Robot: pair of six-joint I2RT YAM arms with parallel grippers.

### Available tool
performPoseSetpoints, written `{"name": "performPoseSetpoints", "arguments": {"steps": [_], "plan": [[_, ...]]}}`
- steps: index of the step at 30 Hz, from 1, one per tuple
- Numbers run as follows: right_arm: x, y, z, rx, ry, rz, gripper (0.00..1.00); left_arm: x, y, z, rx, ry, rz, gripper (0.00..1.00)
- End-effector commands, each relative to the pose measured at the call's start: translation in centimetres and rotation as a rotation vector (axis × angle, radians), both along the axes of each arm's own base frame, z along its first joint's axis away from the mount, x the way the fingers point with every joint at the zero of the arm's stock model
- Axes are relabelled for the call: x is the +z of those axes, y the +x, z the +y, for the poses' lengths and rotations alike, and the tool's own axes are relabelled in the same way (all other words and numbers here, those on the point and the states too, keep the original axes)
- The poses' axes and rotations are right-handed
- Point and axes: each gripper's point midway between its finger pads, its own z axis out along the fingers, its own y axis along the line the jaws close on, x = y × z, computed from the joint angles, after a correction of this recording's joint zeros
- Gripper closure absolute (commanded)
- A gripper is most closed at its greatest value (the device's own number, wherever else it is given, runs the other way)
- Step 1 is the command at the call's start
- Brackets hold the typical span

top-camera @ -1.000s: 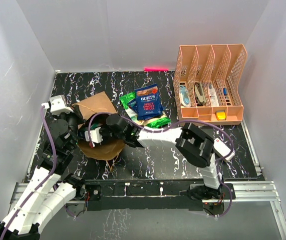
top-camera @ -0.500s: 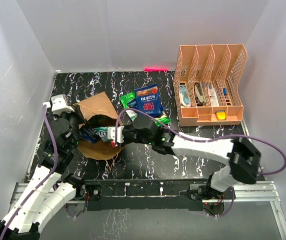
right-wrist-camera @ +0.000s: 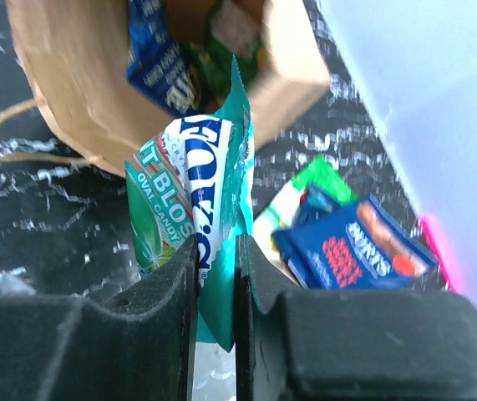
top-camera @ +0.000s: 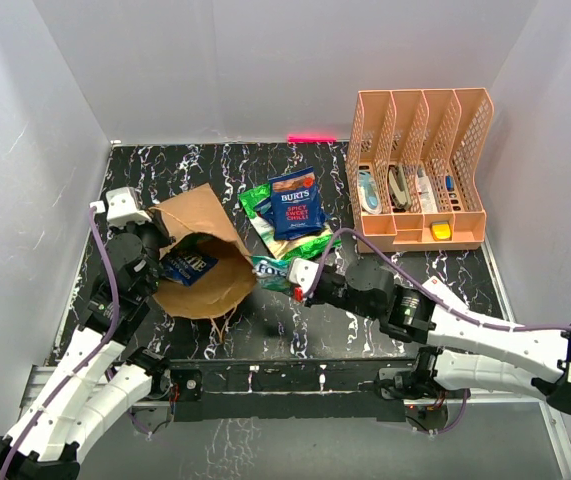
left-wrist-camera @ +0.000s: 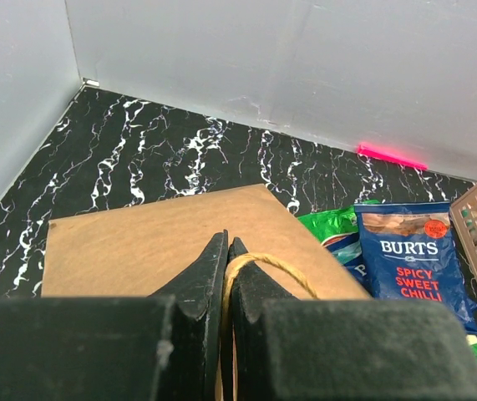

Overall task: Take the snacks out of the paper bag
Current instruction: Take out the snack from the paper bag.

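My left tool (left-wrist-camera: 227, 244), pressed together, pinches the twisted handle (left-wrist-camera: 267, 263) of the paper bag (top-camera: 193, 210), which lies open-mouthed on the black, white-veined counter (top-camera: 275, 335) enclosed by plain white walls (top-camera: 265, 60). My right tool (right-wrist-camera: 215, 246) pinches a teal candy packet (right-wrist-camera: 190, 180) just outside the bag's mouth. A blue packet (top-camera: 187, 267) lies inside the bag, and the Burts crisps (top-camera: 297, 203) lie out on the counter.

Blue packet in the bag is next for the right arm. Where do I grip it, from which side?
Probably pinch the blue packet by its edge nearest the mouth, entering from the right: the paper bag lies on its side opening that way, the left gripper holding its handle. The right gripper first needs to release the green packet.
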Motion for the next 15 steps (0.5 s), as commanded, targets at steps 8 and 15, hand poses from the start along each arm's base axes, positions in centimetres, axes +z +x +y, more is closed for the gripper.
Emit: {"name": "performPoseSetpoints", "arguments": {"steps": [8,15], "plan": [[-4.5,6.0,-4.7,-0.444,0.03,0.156,0.92,1.1,0.1,0.1,0.008,-0.014,-0.026,1.0],[-1.8,7.5,-3.7,-0.385,0.135,0.203,0.92,1.2,0.0,0.2,0.014,-0.012,-0.028,1.0]]}}
